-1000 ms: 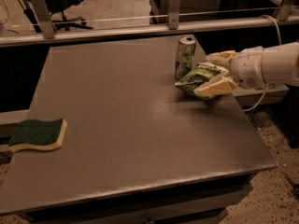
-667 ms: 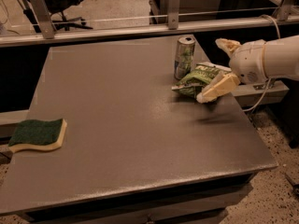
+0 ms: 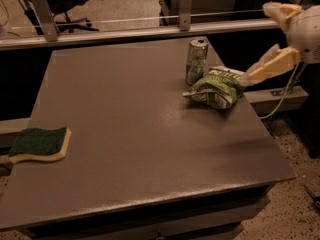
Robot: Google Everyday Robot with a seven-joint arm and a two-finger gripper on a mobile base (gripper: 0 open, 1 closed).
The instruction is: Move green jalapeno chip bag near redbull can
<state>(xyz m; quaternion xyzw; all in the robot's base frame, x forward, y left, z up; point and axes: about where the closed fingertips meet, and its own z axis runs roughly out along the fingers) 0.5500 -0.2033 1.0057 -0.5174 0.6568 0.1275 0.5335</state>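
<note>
The green jalapeno chip bag (image 3: 216,89) lies crumpled on the grey table (image 3: 140,134) at its right side. It rests right next to the redbull can (image 3: 196,61), which stands upright just behind and left of it. My gripper (image 3: 267,39) is open and empty, raised off the table to the upper right of the bag. One cream finger (image 3: 270,65) points down-left toward the bag's right end, the other (image 3: 278,10) is high near the frame's top right. The fingers are apart from the bag.
A green and yellow sponge (image 3: 39,144) lies at the table's left edge. A metal railing (image 3: 115,31) runs behind the table. A cable (image 3: 282,96) hangs off the right side beside a ledge.
My gripper has opened, let go of the chip bag and pulled back up and to the right. The bag now lies on the table beside the can.
</note>
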